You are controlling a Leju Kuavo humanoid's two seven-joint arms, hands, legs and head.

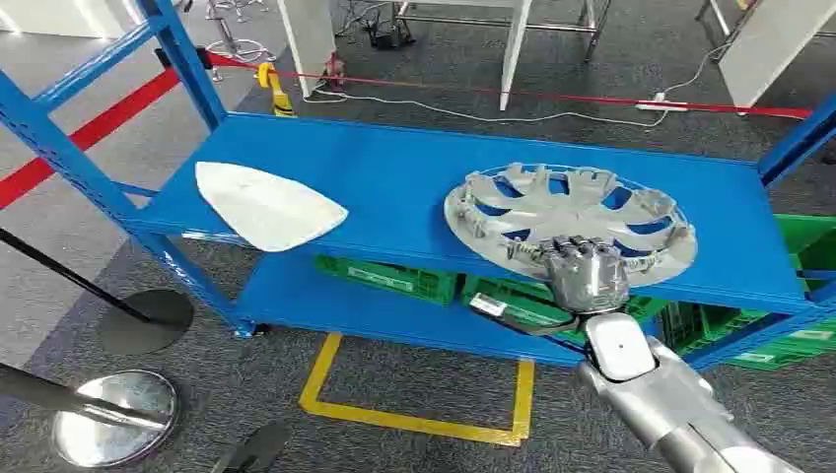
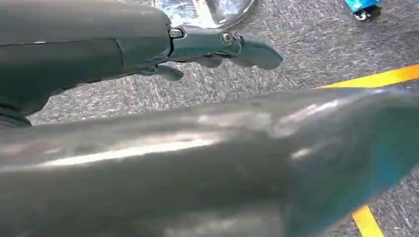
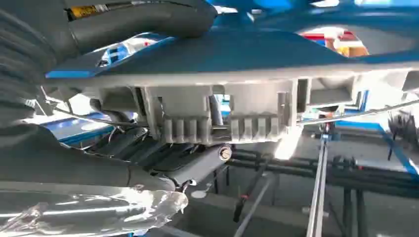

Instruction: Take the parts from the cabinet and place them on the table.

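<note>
The right hand (image 1: 584, 273) grips the near rim of the grey wheel cover (image 1: 570, 219), which lies just beyond it on the blue shelf (image 1: 394, 177). Well off to its left lies a white flat part (image 1: 264, 206). The left hand (image 2: 217, 47) hangs over grey carpet, fingers apart, holding nothing.

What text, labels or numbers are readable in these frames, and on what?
None can be read.
White labels on the green crates under the blue shelf: too small and blurred.
Yellow sticker on the dark part in the right wrist view: blurred.
The hubcap and white part show no print.
</note>
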